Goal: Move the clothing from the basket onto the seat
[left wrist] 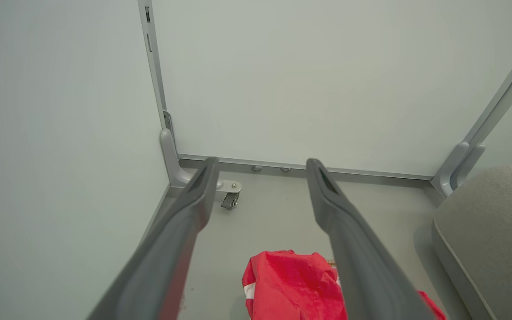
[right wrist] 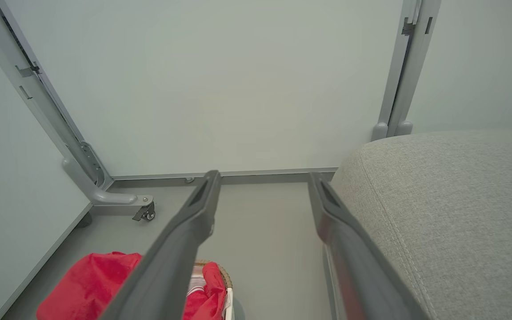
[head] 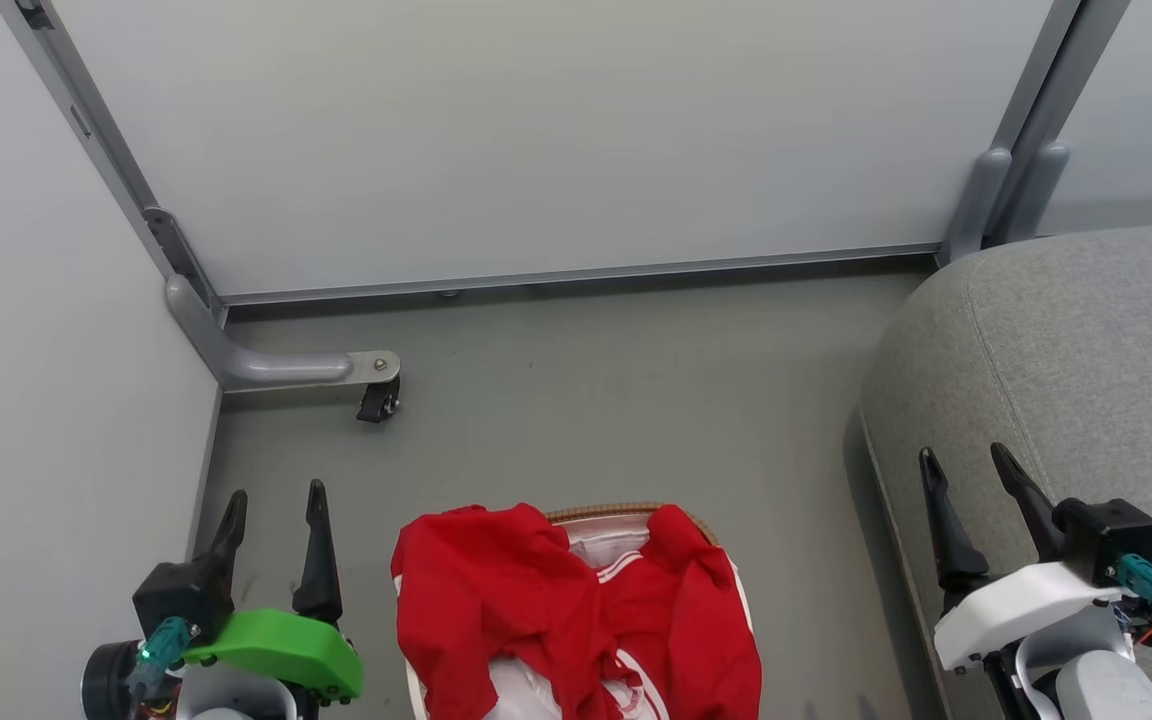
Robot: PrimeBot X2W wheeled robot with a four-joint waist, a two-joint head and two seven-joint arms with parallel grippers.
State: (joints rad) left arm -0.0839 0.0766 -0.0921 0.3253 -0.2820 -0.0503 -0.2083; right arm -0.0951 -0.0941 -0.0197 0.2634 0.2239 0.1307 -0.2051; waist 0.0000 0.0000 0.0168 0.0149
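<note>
Red clothing (head: 576, 610) with white stripe trim lies heaped in the basket (head: 626, 513) at the bottom middle of the head view, spilling over its brown woven rim; a bit of white liner shows between the folds. The grey seat (head: 1086, 340) fills the right side. My left gripper (head: 274, 495) stands open to the left of the basket, holding nothing. My right gripper (head: 963, 458) is open over the seat's left edge, also holding nothing. The left wrist view shows the clothing (left wrist: 296, 284) below my left gripper (left wrist: 260, 164). The right wrist view shows the clothing (right wrist: 91, 284), the seat (right wrist: 451, 200) and my right gripper (right wrist: 262, 175).
Pale partition walls close off the back and left. A grey metal foot with a small caster (head: 378, 402) juts onto the floor from the back left corner. Another grey post (head: 996, 200) stands at the back right beside the seat. Grey floor lies between the basket and the back wall.
</note>
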